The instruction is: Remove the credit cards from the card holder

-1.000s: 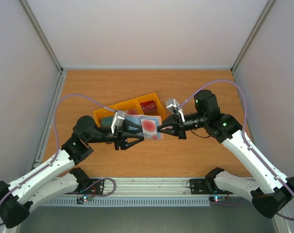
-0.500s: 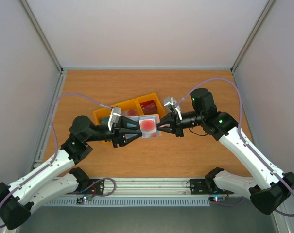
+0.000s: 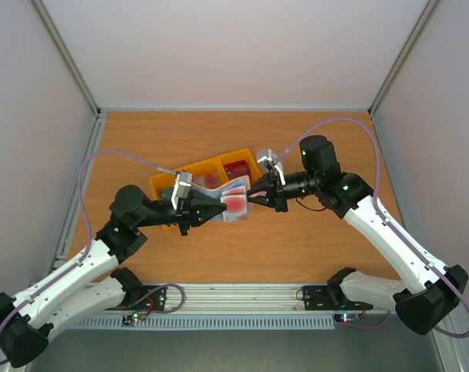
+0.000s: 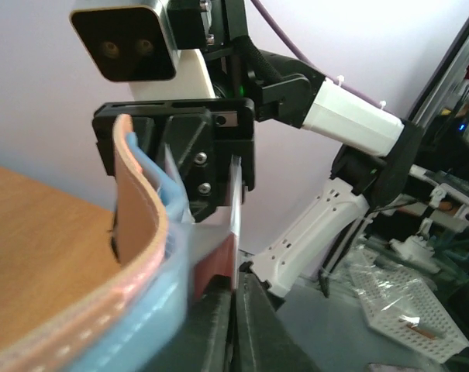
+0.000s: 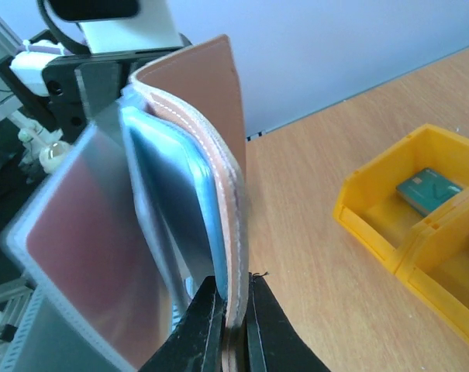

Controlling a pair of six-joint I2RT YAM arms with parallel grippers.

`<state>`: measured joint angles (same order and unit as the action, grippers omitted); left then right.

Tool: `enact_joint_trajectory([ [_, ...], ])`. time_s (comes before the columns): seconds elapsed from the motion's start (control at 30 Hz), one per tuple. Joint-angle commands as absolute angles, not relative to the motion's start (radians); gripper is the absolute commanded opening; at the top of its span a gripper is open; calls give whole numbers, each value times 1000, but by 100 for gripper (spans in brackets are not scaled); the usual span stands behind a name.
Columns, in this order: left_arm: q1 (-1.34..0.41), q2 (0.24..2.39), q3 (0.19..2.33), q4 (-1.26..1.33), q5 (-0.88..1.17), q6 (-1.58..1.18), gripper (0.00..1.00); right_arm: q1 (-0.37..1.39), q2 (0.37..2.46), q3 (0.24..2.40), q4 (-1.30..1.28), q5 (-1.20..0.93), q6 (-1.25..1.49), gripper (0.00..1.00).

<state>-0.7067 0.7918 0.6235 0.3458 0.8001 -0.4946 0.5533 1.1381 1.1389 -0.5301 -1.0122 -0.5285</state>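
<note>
step: judged drawing the pink card [image 3: 234, 204] from the card holder [image 5: 218, 101] | left hand [image 4: 236, 318] pinches card edge | right hand [image 5: 232, 310] clamps card holder's edge | next: left pulls card straight out

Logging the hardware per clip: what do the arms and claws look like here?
The left arm and right arm have white links, black joints with green lights, and a lilac cable each. The left claw and right claw have black, tapering fingers.

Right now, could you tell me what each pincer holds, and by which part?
The right pincer clamps the holder by its brown edge; the left pincer seems to pinch the card by its edge.
</note>
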Motion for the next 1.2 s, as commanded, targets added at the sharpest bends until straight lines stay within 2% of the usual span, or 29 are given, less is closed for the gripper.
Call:
enact_joint_trajectory([
  [0.0, -713, 779, 605, 327, 795, -446, 0, 549, 1094, 1138, -499, -1044, -540, 1],
  [0.33, -615, 727, 599, 173, 741, -419, 0, 432, 1013, 1102, -577, -1093, -555, 1],
  [0.6, -606, 743, 560, 281, 779, -465, 0, 481, 1014, 1068, -520, -1044, -472, 2],
  [0.67, -607, 751, 559, 299, 755, -481, 0, 501, 1006, 1043, -477, -1030, -447, 8],
  [0.77, -607, 759, 548, 304, 721, -495, 0, 516, 997, 983, -363, -1047, -374, 24],
  [0.83, -607, 767, 522, 329, 699, -540, 0, 526, 1003, 910, -200, -1095, -259, 38],
  [0.9, -613, 778, 486, 356, 685, -576, 0, 538, 1008, 794, 2, -1111, -104, 46],
  [0.97, -626, 780, 453, 366, 674, -569, 0, 556, 999, 704, 107, -1053, -53, 48],
  [1.07, -662, 802, 412, 397, 685, -562, 0, 593, 993, 634, 106, -910, -53, 49],
  [1.17, -713, 837, 375, 453, 702, -541, 0, 611, 999, 593, 143, -883, -42, 48],
])
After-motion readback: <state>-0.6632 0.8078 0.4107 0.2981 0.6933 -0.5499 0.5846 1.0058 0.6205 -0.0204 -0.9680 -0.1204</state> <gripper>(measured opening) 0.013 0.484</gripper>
